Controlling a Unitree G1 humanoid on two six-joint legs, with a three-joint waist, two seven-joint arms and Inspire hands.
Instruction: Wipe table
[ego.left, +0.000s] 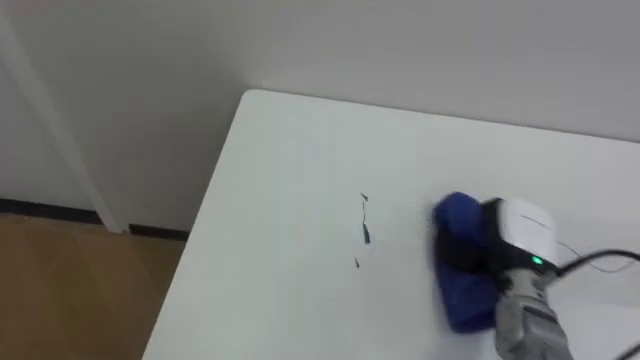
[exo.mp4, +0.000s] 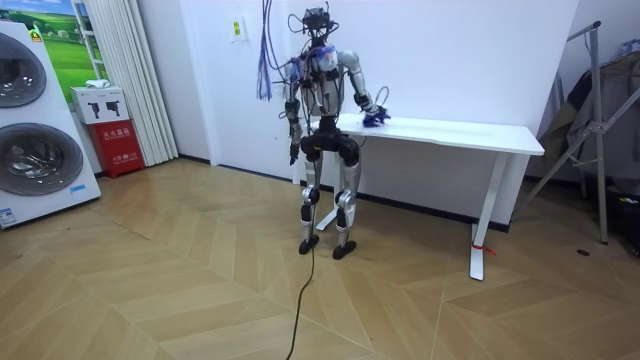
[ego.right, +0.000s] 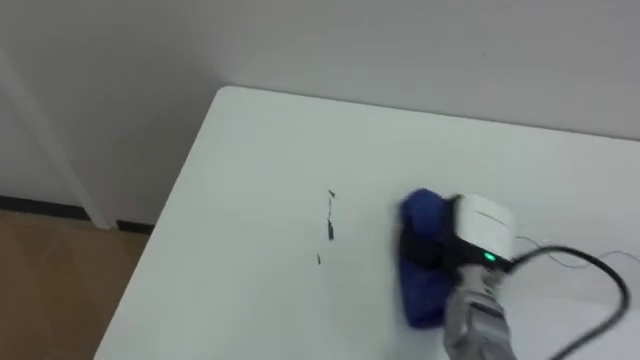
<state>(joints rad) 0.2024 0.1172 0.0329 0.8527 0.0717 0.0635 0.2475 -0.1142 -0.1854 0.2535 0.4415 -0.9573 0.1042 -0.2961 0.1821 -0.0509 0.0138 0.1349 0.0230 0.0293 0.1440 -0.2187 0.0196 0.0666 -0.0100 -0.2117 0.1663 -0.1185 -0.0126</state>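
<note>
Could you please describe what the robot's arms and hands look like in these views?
The right hand has a white, boxy back with a small green light and a dark section ahead of it. Its forearm is grey and metallic, and a thin black cable runs from the wrist. In the room view, the left hand looks dark on a silvery arm.

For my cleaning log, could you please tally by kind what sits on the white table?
Blue cloth: 1
Right robot hand, on the cloth: 1
Cluster of dark marks: 1
Thin wavy line: 1
Total: 4
</note>
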